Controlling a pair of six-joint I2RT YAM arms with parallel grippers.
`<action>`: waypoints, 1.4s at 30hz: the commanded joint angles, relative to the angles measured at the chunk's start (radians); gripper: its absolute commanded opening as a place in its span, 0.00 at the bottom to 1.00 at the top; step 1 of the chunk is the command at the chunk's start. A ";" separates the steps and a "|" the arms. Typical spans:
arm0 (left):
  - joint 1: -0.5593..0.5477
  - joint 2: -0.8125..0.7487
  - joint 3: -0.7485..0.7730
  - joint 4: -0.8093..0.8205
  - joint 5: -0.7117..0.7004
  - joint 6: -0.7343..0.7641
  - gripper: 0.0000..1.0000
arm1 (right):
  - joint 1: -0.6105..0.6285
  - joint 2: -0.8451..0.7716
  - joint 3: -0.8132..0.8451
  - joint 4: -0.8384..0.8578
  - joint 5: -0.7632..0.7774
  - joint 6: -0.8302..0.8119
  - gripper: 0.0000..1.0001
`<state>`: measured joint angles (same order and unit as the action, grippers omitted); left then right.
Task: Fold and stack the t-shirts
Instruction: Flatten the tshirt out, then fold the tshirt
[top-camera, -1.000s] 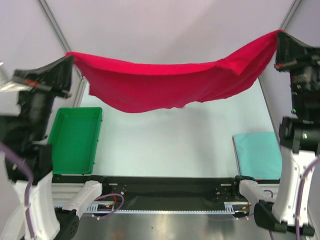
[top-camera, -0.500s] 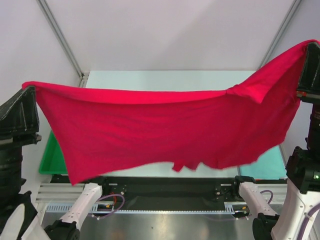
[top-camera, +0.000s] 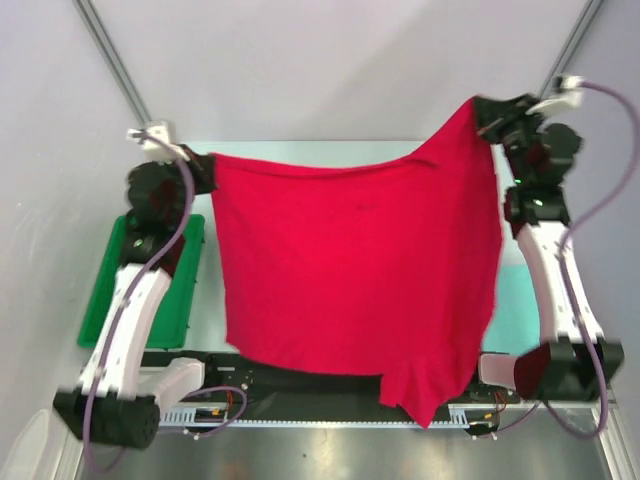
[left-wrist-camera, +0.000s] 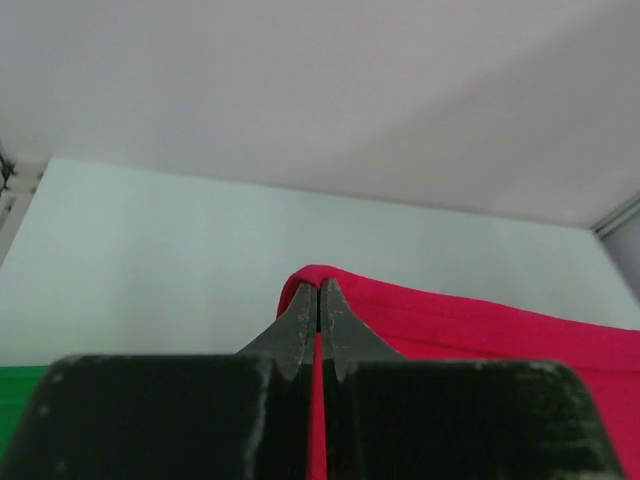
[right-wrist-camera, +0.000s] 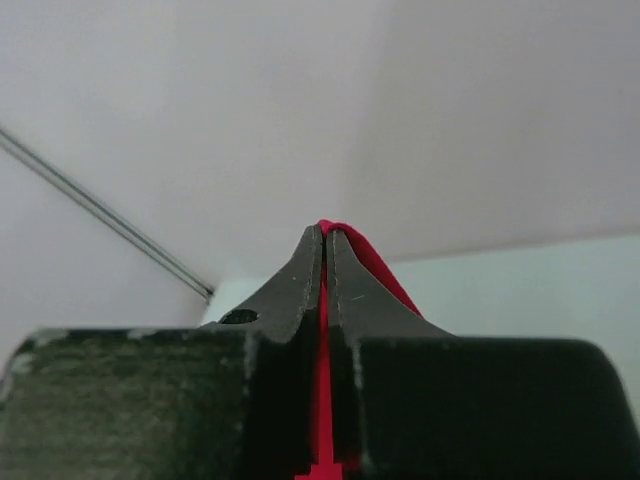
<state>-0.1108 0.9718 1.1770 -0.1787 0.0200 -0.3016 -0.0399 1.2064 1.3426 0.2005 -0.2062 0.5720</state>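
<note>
The bright red soft-cloth t-shirt (top-camera: 350, 270) hangs as a wide sheet above the pale table (top-camera: 320, 150). Its lowest corner droops toward 6 o'clock, in front of the black base rail (top-camera: 300, 385). At 9 o'clock sits the green plastic tray (top-camera: 98, 300). At 4 o'clock a sliver of the pale teal folded t-shirt (top-camera: 515, 315) shows beside the red cloth. Farther back, at 10 o'clock, the left gripper (left-wrist-camera: 320, 288) is pinched tight on one upper corner of the red shirt. The right gripper (right-wrist-camera: 325, 232) sits higher, at 1 o'clock, and is likewise clamped on the other corner, with red cloth showing between its fingers.
</note>
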 joint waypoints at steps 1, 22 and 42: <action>0.028 0.118 -0.117 0.273 -0.042 0.067 0.00 | 0.032 0.103 -0.039 0.117 0.013 -0.055 0.00; 0.198 1.030 0.191 0.388 0.192 -0.062 0.00 | 0.074 0.900 0.414 -0.050 -0.050 -0.006 0.00; 0.212 1.024 0.348 -0.201 0.219 -0.033 0.00 | -0.025 0.691 0.265 -0.624 -0.084 0.058 0.00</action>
<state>0.0910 2.0144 1.4593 -0.2581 0.2398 -0.3641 -0.0513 1.9629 1.6253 -0.3447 -0.2649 0.6147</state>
